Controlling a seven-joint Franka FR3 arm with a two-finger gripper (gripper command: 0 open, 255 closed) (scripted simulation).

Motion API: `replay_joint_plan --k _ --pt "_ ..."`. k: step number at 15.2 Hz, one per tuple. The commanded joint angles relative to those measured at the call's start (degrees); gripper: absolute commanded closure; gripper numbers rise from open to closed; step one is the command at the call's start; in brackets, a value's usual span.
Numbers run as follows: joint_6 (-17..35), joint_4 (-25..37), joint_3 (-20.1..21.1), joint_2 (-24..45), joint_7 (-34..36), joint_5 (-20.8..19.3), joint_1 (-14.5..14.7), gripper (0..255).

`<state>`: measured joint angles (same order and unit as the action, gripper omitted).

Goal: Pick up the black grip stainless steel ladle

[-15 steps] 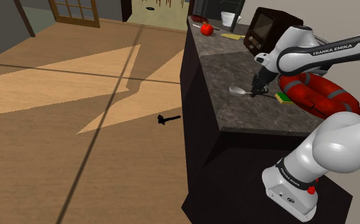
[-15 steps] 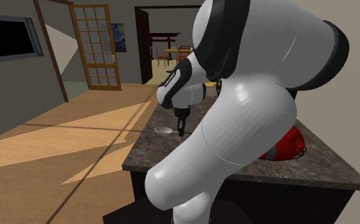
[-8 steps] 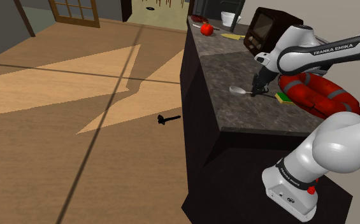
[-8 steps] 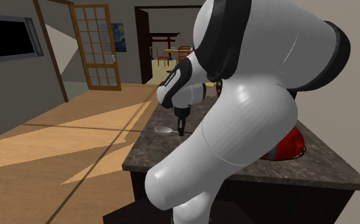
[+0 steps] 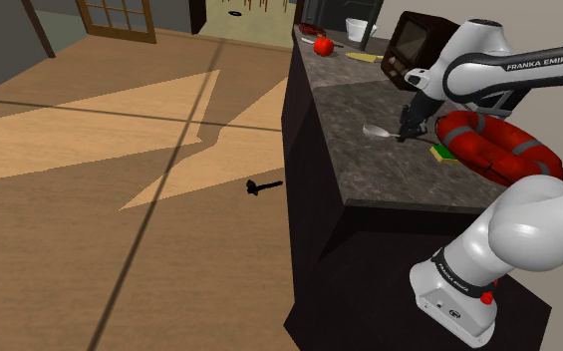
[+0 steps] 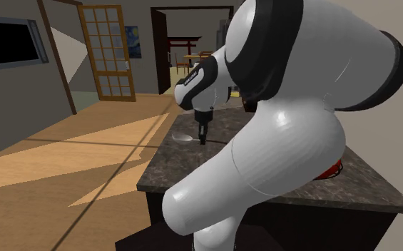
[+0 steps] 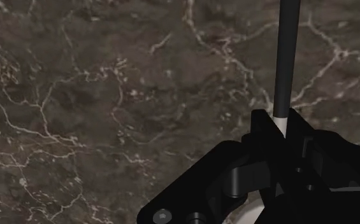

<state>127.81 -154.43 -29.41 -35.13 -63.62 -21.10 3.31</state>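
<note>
Wrist view, nearest first: gripper (image 7: 280,125) closed firmly on the ladle (image 7: 285,57), pinching it right at the joint of pale shaft and black grip. Sends the black grip straight out from between the fingertips on one side; tucks the pale bowl end back under the hand on the other. Long axis, then, square across the pinch and roughly level with the dark veined worktop (image 7: 108,95) beneath. Looks clear of that worktop, with some air under it, though hard to judge how much.

Shoulder view: ladle over the worktop's middle, bowl poking out to that view's left of the gripper, grip end lost behind the hand. Calls, by the look of it, for nothing sideways. Needs just a straight rise, and a slow one, given a bowl-heavy tool in a narrow pinch, likely off its balance point and free to swivel.

Just past the gripper on the worktop, a green-and-yellow sponge (image 5: 440,152) and a red ring (image 5: 498,145), both apart from the ladle. Farther back a black oven (image 5: 416,45), then a red fruit (image 5: 323,46) and a white cup (image 5: 356,28) at the far end.
</note>
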Motion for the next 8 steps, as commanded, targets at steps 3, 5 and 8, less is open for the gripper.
replay_joint_plan --k 3,5,8 --pt "-3.7 2.0 1.0 -1.7 -0.1 0.6 0.0 255" --pt "-5.5 3.1 1.5 -2.4 -0.2 1.0 0.1 255" --pt "-6.5 3.8 1.8 -2.7 -0.2 1.2 0.1 255"
